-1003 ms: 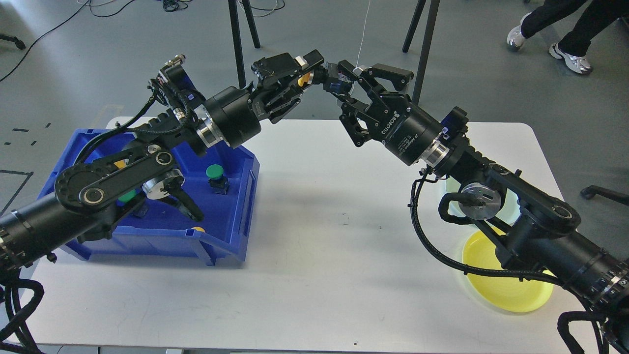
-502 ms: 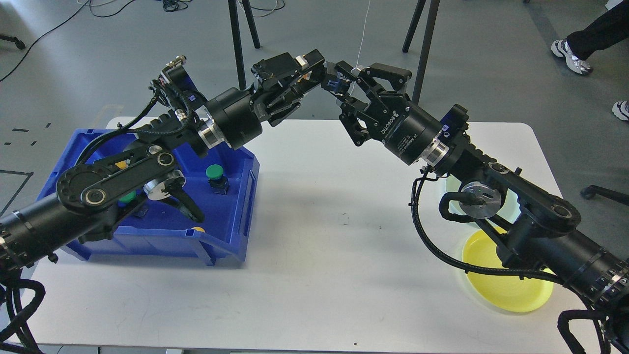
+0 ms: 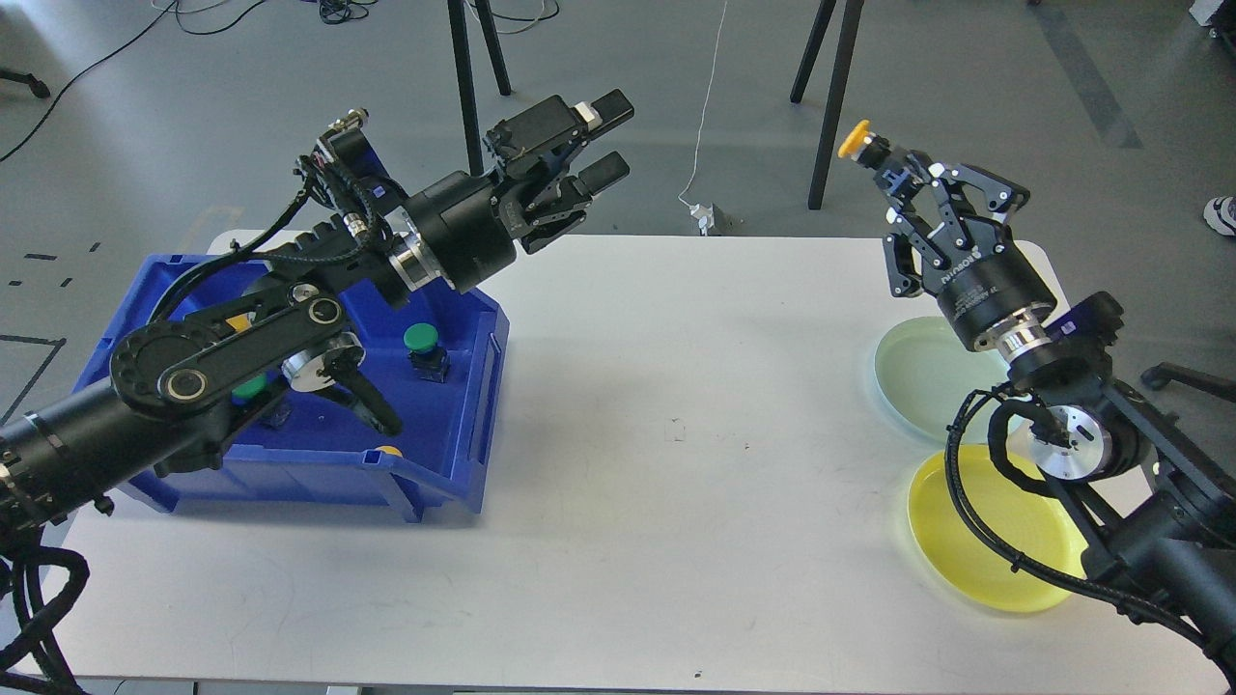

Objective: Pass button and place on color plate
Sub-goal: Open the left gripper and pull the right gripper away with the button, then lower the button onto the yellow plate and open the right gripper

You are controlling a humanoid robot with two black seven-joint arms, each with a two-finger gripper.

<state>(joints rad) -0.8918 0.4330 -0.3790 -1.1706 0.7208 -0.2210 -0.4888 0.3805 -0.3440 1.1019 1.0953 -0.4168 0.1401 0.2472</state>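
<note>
My right gripper [image 3: 903,177] is shut on a yellow-capped button [image 3: 855,140] with a dark body, held high above the table's back right edge. My left gripper [image 3: 606,140] is open and empty, raised above the table's back edge, left of centre. A yellow plate [image 3: 975,569] lies at the front right of the table, partly under my right arm. A pale green plate [image 3: 917,372] lies just behind it. A green-capped button [image 3: 422,338] stands in the blue bin [image 3: 463,463] on the left.
The blue bin holds more buttons, mostly hidden by my left arm; a yellow cap [image 3: 390,451] shows at its front wall. The white table [image 3: 676,483] spans the view. Stand legs [image 3: 826,106] and cables are on the floor behind.
The grippers met at the table's back centre with the button between them. Now my left gripper has opened and let go, and my right gripper has swung far right carrying the yellow button.
</note>
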